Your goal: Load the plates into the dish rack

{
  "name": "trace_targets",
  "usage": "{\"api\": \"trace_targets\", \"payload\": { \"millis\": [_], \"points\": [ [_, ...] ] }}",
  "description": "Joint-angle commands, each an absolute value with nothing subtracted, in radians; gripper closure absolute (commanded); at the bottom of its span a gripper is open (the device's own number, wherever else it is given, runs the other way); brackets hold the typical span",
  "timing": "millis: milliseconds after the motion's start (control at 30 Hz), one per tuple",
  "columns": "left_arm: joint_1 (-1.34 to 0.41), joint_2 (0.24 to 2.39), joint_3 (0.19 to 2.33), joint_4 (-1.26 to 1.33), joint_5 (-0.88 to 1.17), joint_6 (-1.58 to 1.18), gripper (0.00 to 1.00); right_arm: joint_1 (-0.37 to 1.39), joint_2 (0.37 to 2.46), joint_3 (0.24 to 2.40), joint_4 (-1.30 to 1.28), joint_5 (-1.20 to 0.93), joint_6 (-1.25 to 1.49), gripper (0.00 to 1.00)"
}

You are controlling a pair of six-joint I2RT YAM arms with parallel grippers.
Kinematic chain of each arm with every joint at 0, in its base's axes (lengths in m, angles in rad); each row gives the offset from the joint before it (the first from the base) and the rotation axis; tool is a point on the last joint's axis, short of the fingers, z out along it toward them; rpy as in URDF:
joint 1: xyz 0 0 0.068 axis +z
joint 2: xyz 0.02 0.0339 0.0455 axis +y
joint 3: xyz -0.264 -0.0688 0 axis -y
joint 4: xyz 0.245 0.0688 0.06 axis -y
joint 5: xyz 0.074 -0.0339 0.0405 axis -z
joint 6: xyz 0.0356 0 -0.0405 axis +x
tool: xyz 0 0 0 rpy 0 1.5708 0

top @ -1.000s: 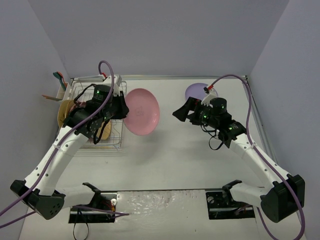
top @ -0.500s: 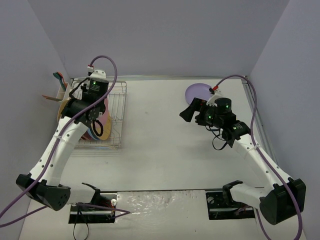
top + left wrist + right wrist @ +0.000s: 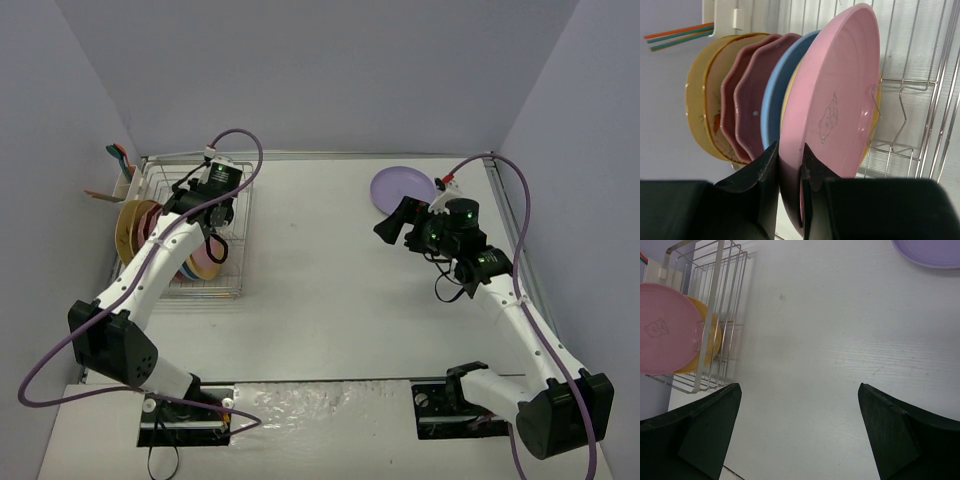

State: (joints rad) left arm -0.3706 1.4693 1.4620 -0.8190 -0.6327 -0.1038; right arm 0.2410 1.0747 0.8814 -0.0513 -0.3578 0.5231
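pinching the pink plate point(image 3: 835, 100) with my left fingers point(image 3: 789, 155), i hold it upright in the rack point(image 3: 920, 85) next to the other plates point(image 3: 747, 100); my right fingers point(image 3: 799, 390) are spread above the tabletop point(image 3: 815, 315), near the lilac plate point(image 3: 930, 252).

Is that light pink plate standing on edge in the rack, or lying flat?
Standing on edge: the light pink plate sits upright in the dish rack, its rim pinched by the left end effector.

Bright, even, diffuse light here, only faint soft shadows on the white table point(image 3: 330, 300); pink plate point(image 3: 840, 100) reads sharp with a gentle sheen, while the fingers point(image 3: 695, 440) of the right gripper point(image 3: 799, 390) sit dark and soft-edged up close
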Motion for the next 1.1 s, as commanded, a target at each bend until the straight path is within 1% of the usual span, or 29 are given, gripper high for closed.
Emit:
{"api": "trace_targets", "payload": {
  "millis": [0, 67, 133, 167, 233, 333, 367, 433, 533, 667, 800, 933, 1067],
  "points": [
    [-0.36, 1.461, 1.451, -0.765, -0.63, -0.114, 1.0, 0.225, 1.04, 0.871, -0.03, -0.389, 0.507, 0.0],
    [-0.358, 1.467, 1.428, -0.749, -0.614, -0.13, 0.96, 0.224, 1.04, 0.863, -0.031, -0.39, 0.505, 0.0],
    [-0.357, 1.471, 1.408, -0.744, -0.607, -0.14, 0.86, 0.22, 1.043, 0.858, -0.031, -0.386, 0.503, 0.0],
    [-0.355, 1.471, 1.404, -0.745, -0.606, -0.145, 0.83, 0.22, 1.046, 0.855, -0.031, -0.384, 0.502, 0.0],
    [-0.348, 1.466, 1.399, -0.745, -0.606, -0.147, 0.72, 0.218, 1.055, 0.855, -0.031, -0.38, 0.498, 0.0],
    [-0.336, 1.44, 1.4, -0.743, -0.598, -0.139, 0.59, 0.218, 1.076, 0.867, -0.031, -0.364, 0.49, 0.0],
    [-0.33, 1.432, 1.405, -0.745, -0.592, -0.133, 0.53, 0.218, 1.089, 0.871, -0.03, -0.359, 0.485, 0.0],
    [-0.327, 1.413, 1.421, -0.752, -0.566, -0.126, 0.46, 0.218, 1.112, 0.892, -0.028, -0.338, 0.478, 0.0],
    [-0.326, 1.386, 1.458, -0.762, -0.518, -0.126, 0.36, 0.214, 1.167, 0.918, -0.028, -0.238, 0.472, 0.0],
    [-0.328, 1.309, 1.496, -0.767, -0.405, -0.147, 0.22, 0.185, 1.284, 0.989, -0.03, -0.082, 0.511, 0.0],
    [-0.327, 1.233, 1.517, -0.78, -0.292, -0.189, 0.12, 0.14, 1.462, 1.068, -0.031, 0.058, 0.567, 0.01],
    [-0.325, 1.146, 1.488, -0.788, -0.217, -0.226, 0.08, 0.095, 1.629, 1.178, -0.029, 0.121, 0.609, 0.02],
    [-0.324, 1.048, 1.406, -0.8, -0.159, -0.272, 0.04, 0.052, 1.788, 1.299, -0.018, 0.139, 0.653, 0.08]
  ]
}}
